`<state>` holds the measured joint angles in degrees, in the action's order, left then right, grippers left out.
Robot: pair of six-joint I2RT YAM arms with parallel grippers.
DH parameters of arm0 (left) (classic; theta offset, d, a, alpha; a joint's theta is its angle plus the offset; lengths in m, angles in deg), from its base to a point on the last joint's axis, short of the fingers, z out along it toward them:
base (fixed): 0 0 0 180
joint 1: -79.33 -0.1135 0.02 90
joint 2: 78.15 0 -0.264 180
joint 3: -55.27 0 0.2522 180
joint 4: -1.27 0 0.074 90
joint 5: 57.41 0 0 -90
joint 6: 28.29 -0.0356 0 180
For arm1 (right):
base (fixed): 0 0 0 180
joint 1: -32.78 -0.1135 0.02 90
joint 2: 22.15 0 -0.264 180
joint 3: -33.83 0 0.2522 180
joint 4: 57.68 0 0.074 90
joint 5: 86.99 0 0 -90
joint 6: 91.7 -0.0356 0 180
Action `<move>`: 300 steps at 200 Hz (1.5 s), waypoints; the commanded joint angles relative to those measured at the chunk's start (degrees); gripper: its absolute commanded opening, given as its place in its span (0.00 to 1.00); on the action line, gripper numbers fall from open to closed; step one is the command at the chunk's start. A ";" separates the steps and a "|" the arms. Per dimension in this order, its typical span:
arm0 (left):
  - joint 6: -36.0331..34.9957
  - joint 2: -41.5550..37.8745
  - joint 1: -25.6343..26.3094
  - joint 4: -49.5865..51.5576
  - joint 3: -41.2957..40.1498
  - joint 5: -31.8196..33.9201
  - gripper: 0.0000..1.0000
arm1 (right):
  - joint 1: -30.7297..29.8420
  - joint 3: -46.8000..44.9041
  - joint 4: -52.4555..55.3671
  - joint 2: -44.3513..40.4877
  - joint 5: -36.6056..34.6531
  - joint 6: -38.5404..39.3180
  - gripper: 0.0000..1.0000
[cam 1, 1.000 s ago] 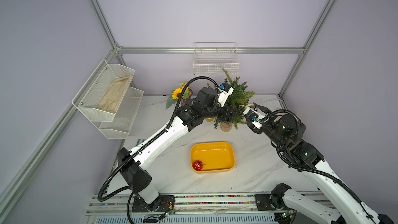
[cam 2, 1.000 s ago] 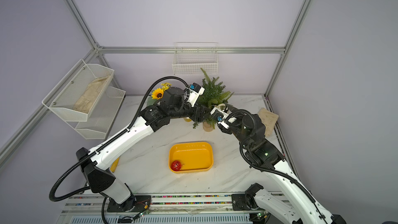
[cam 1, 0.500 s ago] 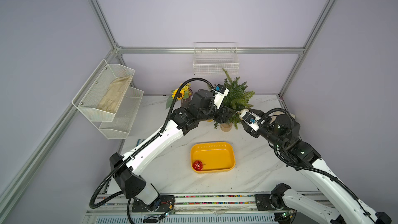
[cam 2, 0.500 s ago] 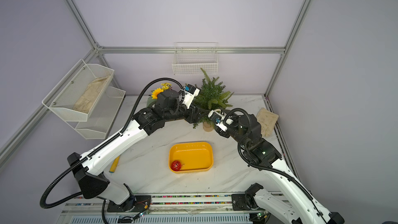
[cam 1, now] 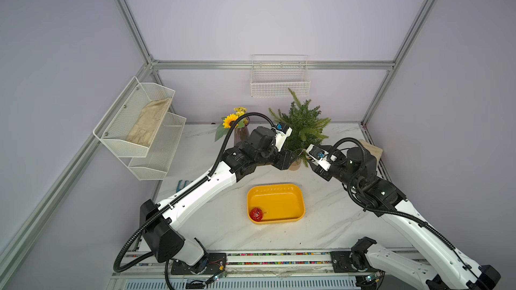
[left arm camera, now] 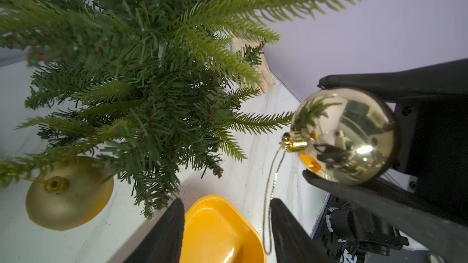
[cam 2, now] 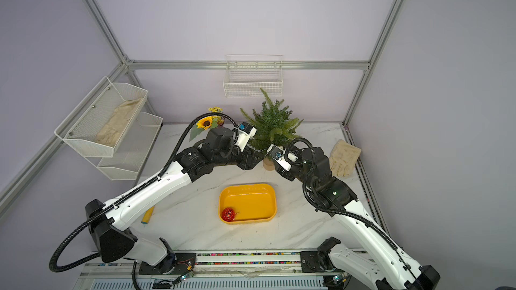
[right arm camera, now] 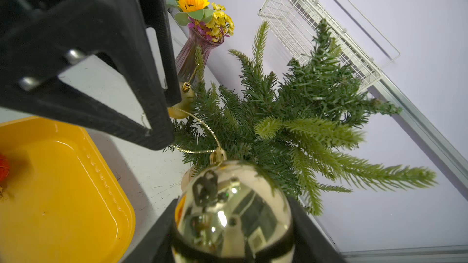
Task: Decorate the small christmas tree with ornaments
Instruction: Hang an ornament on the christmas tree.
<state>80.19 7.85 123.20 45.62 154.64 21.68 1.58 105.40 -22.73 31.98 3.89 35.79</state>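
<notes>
The matte gold bauble (left arm camera: pixel 68 193) hangs off a low branch beside the left fingers (left arm camera: pixel 169 226), which stand half open with the cord loop (left arm camera: pixel 269 198) dangling in their gap, unpinched, probably to catch and guide it. Just beyond, the right fingers (left arm camera: pixel 374 198) clamp the mirrored gold bauble (left arm camera: pixel 347 135) by its sides, cap aimed at the small christmas tree (left arm camera: pixel 141 77) just ahead of both

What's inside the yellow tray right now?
Only the red glittery ornament, lying in the front corner of the yellow tray on the robot's left. In both top views nothing covers the tray, so its whole floor shows, otherwise bare.
</notes>
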 commanded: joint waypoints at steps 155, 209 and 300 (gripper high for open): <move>0.40 0.77 -3.14 -2.02 -4.94 -1.49 0.51 | -0.35 -2.36 -0.53 3.86 -2.08 -2.60 0.13; 0.36 2.74 -3.62 -2.28 -3.87 -2.55 0.51 | -0.37 -2.41 -0.97 4.92 -3.85 -2.91 0.13; 1.01 4.94 -4.46 -3.77 -1.68 -3.31 0.51 | -0.37 -3.09 0.20 4.16 -5.89 -4.39 0.12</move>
<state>80.65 12.42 119.34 44.57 150.92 19.32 1.50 103.14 -22.14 37.01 -1.24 32.82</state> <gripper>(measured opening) 0.507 0.596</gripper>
